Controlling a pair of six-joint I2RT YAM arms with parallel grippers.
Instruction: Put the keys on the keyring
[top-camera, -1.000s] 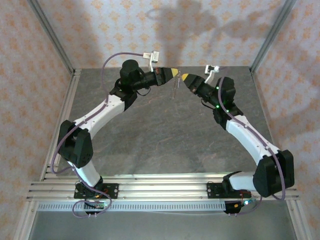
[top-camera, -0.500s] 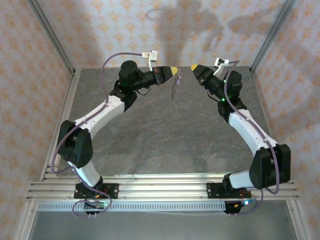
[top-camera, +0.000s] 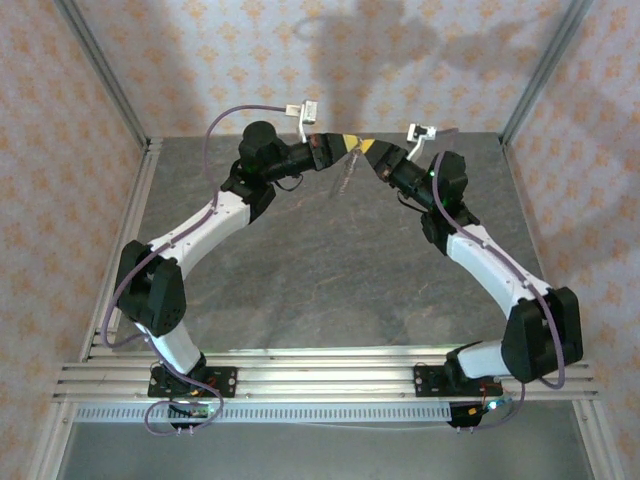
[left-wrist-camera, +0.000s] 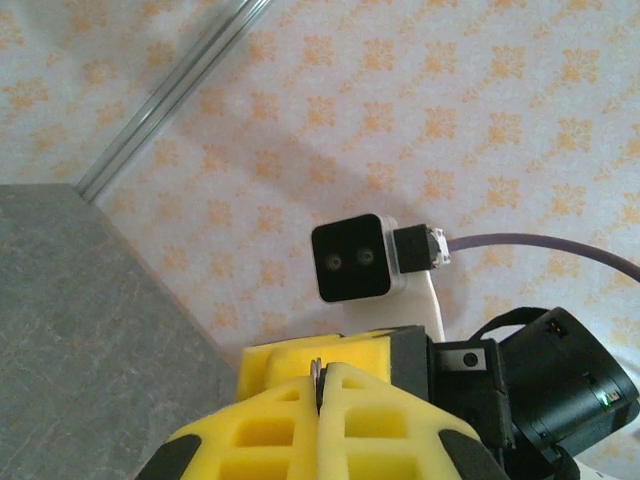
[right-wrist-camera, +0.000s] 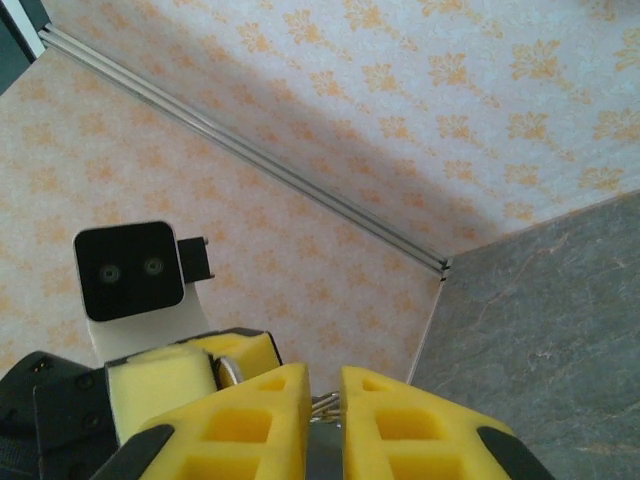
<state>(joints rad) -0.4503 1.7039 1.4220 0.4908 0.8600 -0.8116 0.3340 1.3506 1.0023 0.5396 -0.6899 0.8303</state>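
I'm seeing white shells and black joint housings on the left arm (top-camera: 210, 228) and the right arm (top-camera: 492, 268), with purple cables (top-camera: 212, 135) trailing off both. Up close, the fingers (left-wrist-camera: 270, 430) are pocketed yellow blocks, with a black-faced white wrist camera (left-wrist-camera: 352, 258) behind.

My right gripper's (right-wrist-camera: 323, 375) yellow foam fingers (right-wrist-camera: 250, 420) sit slightly parted, facing the left gripper (right-wrist-camera: 212, 368), which pinches a thin metal ring (right-wrist-camera: 228, 370).
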